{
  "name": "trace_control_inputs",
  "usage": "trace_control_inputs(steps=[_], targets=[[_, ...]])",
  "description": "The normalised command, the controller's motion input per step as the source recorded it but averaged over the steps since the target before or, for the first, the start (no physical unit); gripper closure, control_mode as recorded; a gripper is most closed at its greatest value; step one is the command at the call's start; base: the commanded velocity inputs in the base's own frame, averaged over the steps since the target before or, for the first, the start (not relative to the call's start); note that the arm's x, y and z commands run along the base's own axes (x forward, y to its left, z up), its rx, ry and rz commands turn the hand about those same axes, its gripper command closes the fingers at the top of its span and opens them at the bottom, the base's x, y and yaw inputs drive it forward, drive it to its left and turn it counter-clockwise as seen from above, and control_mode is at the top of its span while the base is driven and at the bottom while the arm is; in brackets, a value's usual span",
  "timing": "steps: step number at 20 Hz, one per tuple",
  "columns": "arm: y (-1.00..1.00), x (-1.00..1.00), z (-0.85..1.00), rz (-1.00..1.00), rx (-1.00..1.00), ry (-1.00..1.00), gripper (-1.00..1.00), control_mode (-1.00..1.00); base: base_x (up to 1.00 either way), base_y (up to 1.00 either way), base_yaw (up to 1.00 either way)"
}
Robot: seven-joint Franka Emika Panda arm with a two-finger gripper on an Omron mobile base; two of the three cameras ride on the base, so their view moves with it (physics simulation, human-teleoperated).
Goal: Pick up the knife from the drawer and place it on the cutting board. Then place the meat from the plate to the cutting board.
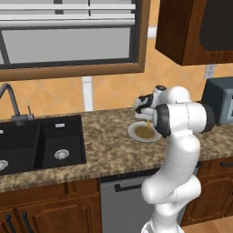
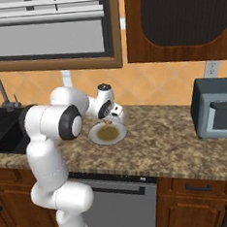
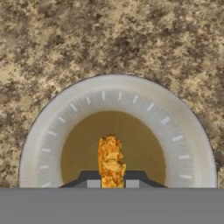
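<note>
Gripping the meat (image 3: 111,159) between closed fingers, gripper (image 3: 111,183) above the plate (image 3: 52,127) centre | strip sticks out toward 12 o'clock, apparently clear of the plate for carrying | knife, cutting board unseen

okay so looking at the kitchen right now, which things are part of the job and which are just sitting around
Part of the job:
- meat, between the tips of the pincer, above the plate
- plate on the counter
(knife and cutting board not in view)

Just sitting around:
- sink and faucet
- microwave
- dishwasher
</note>
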Motion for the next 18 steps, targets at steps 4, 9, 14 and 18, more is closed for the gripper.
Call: trace_control_inputs(steps=[4, 9, 14, 18], targets=[[0.01, -0.50, 0.88, 0.00, 0.04, -0.01, 1.00, -1.00, 0.00, 0.00, 0.00], [0.23, -0.84, 0.57, 0.00, 0.00, -0.09, 1.00, -1.00, 0.00, 0.00, 0.00], [0.37, -0.97, 0.47, 0.00, -0.01, -0.14, 1.00, -1.00, 0.00, 0.00, 0.00], [0.25, -1.00, 0.58, 0.00, 0.00, -0.16, 1.00, -1.00, 0.00, 0.00, 0.00]])
